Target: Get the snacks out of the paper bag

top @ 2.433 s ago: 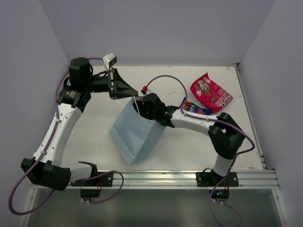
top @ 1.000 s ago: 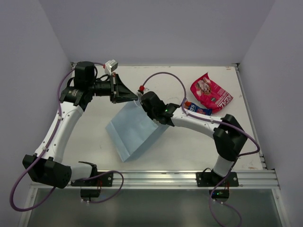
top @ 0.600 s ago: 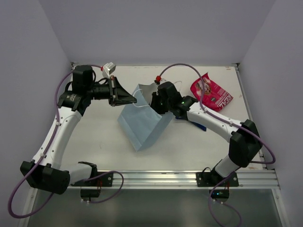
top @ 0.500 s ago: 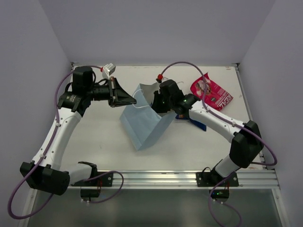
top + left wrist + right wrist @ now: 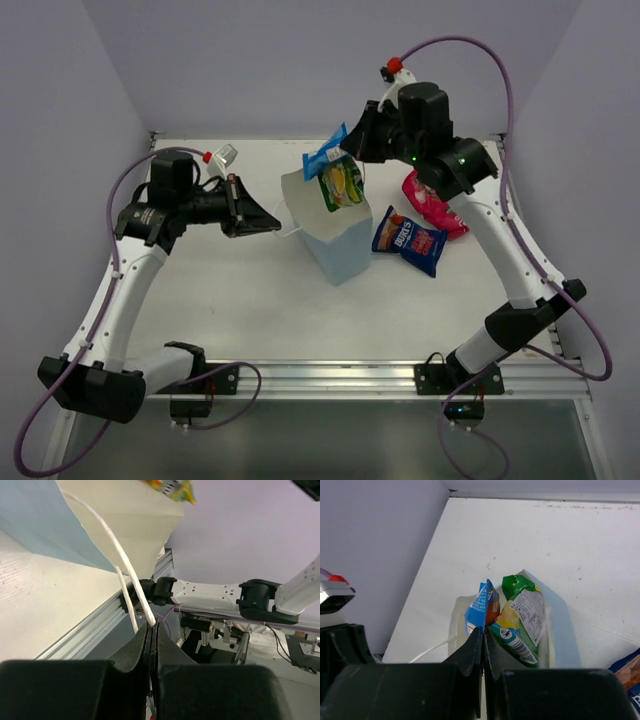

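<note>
The pale-blue paper bag [image 5: 338, 245] stands upright mid-table, mouth up. My left gripper [image 5: 277, 224] is shut on its white string handle [image 5: 134, 580], just left of the bag; the wrist view shows the string pinched at my left gripper [image 5: 151, 625]. My right gripper [image 5: 348, 150] hangs high above the bag's mouth, shut on a slim blue-white bar [image 5: 325, 152], with a yellow-green packet [image 5: 341, 185] hanging alongside it. In the right wrist view, the bar [image 5: 481, 609] and the packet [image 5: 521, 621] sit at my right gripper [image 5: 483, 630], over the bag [image 5: 560, 625].
A dark blue packet [image 5: 408, 241] lies flat just right of the bag. A red-pink pouch [image 5: 432, 206] lies behind it, partly under the right arm. White walls close the table at the back and both sides.
The right arm has risen out of the bag, up and toward the back, carrying the blue-white bar and yellow-green packet. The bag has swung upright. The left gripper kept hold of the handle.
</note>
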Action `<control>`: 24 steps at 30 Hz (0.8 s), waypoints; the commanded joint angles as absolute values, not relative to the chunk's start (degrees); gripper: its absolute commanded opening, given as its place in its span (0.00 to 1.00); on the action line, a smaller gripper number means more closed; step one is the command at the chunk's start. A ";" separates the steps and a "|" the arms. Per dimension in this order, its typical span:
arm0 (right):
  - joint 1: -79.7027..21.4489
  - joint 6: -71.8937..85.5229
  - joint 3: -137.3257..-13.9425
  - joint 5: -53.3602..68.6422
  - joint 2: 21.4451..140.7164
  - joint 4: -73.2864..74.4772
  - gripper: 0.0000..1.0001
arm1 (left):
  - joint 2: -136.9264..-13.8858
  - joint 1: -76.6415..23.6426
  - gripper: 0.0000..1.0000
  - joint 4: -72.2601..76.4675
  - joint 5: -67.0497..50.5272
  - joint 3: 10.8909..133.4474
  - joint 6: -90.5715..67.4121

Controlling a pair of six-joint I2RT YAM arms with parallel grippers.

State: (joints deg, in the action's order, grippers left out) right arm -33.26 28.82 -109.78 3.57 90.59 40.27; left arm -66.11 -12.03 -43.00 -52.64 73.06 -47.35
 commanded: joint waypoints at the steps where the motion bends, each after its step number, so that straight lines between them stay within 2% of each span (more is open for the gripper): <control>1: -31.82 28.04 -117.50 5.80 89.12 44.38 0.00 | -64.25 -11.34 0.00 -44.56 -50.89 73.65 -45.26; 8: -30.68 29.27 -127.78 7.03 91.14 48.51 0.00 | -64.16 -10.81 0.00 -43.32 -48.43 75.23 -47.46; 14: -26.02 29.88 -139.82 7.12 94.57 52.64 0.00 | -64.60 -7.31 0.00 -51.67 -43.07 79.71 -44.74; 20: -19.70 29.62 -137.73 5.37 92.11 52.56 0.00 | -65.65 -2.65 0.00 -61.95 -36.13 86.65 -38.69; 24: -15.57 26.73 -131.77 2.47 90.01 52.38 0.00 | -67.49 -0.71 0.00 -66.78 -34.37 90.78 -35.43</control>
